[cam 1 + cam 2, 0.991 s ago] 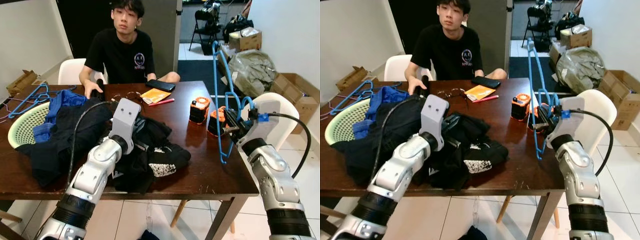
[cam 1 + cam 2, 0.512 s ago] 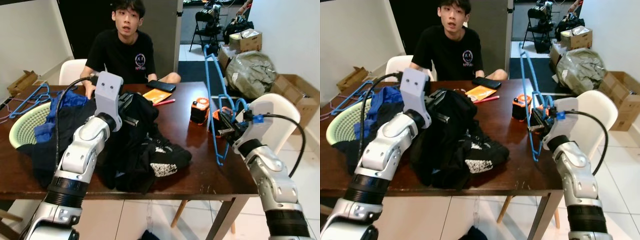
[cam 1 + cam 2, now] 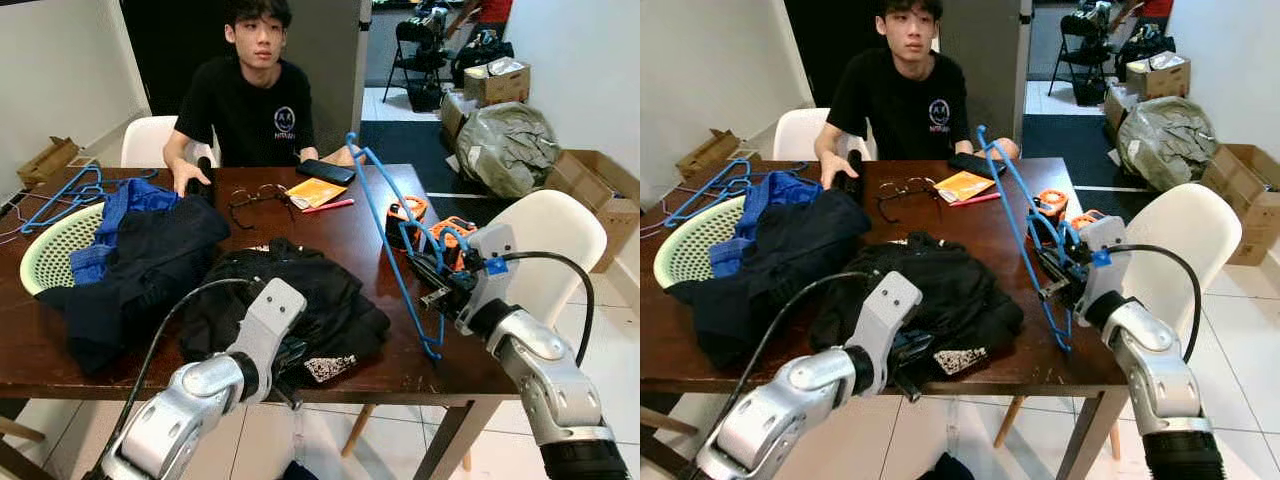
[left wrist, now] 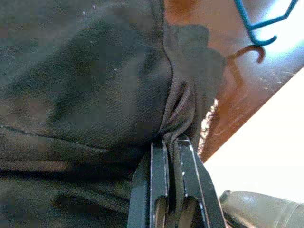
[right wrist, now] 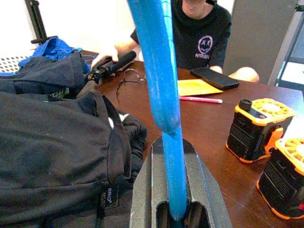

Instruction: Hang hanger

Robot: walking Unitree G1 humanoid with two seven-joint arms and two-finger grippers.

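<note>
My right gripper [image 3: 436, 283] clamps the blue plastic hanger [image 3: 393, 240] tilted over the table's right side, left gripper [image 3: 908, 362] pinches the black fabric garment [image 3: 290, 300]; hanger could snag the cloth or twist loose.

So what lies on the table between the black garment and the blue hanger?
In the left eye view, bare brown table separates the black garment from the blue hanger, which the right gripper holds.

Three or so blue hangers [image 3: 392, 232], two orange devices [image 3: 405, 219], one basket [image 3: 38, 262]
</note>
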